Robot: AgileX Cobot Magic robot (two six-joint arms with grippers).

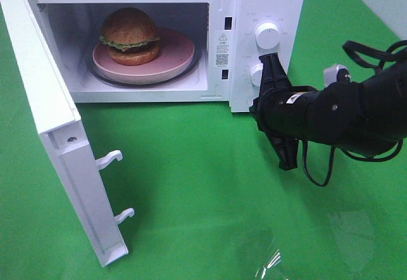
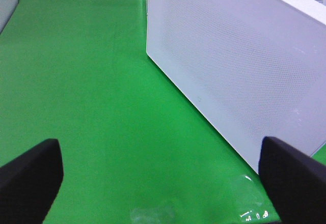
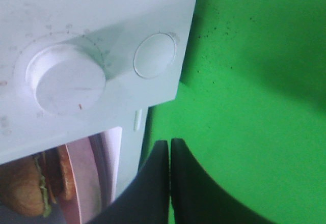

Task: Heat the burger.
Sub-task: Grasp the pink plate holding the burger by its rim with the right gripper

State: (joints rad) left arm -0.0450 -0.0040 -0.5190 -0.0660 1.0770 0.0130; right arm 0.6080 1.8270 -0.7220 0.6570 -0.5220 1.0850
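The burger point(image 1: 129, 35) is sitting on the pink plate point(image 1: 181, 57) inside the microwave point(image 1: 267, 0), whose door point(image 1: 54, 121) is hanging wide open on the left arm's side. The left gripper point(image 2: 160, 178), jaws spread wide and empty, is facing a white perforated panel, likely the door's outer face, so it is looking the nearer one for swinging the door shut. The right gripper point(image 3: 169, 145), fingers pressed together and empty, is hovering just beside the lower knob point(image 1: 257, 74).
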